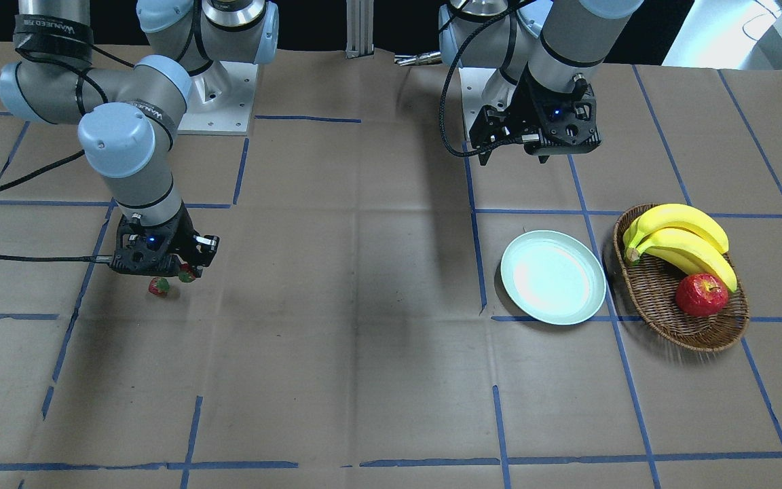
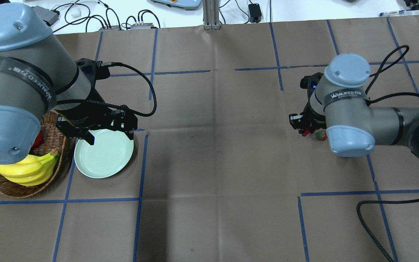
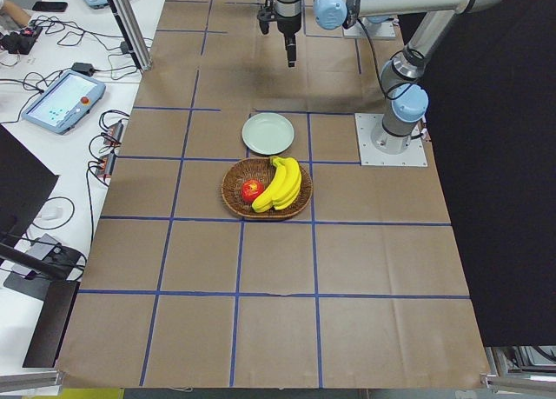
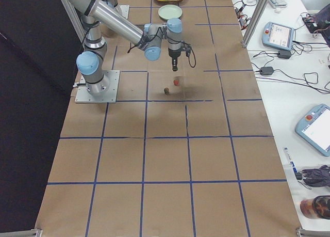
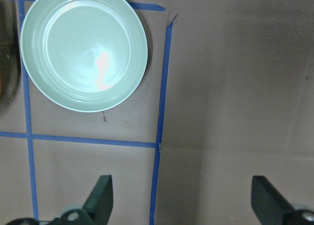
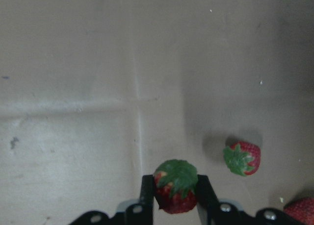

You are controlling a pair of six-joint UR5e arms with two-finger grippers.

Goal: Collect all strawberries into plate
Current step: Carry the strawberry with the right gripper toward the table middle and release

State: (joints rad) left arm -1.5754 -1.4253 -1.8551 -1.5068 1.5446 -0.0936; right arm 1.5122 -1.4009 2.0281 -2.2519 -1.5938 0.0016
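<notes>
While right claw (image 6: 175, 183) pinches a red, green-capped strawberry (image 6: 175, 191) | left claw (image 5: 180, 182) spread | plate (image 5: 83, 48) glossy mint

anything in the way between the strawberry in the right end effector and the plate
Nothing visible lies on the table between the held strawberry and the empty plate. Only the open left end effector hangs raised on the plate's robot side, possibly crowding the drop.

Table (image 3: 278, 260) w/ brown paper, blue tape grid (image 3: 174, 293). From left end: white bench (image 3: 76, 177) w/ teach pendant (image 3: 62, 102) + cables (image 3: 106, 136) at 9 o'clock, black backdrop (image 3: 508, 182) at 3 o'clock.
</notes>
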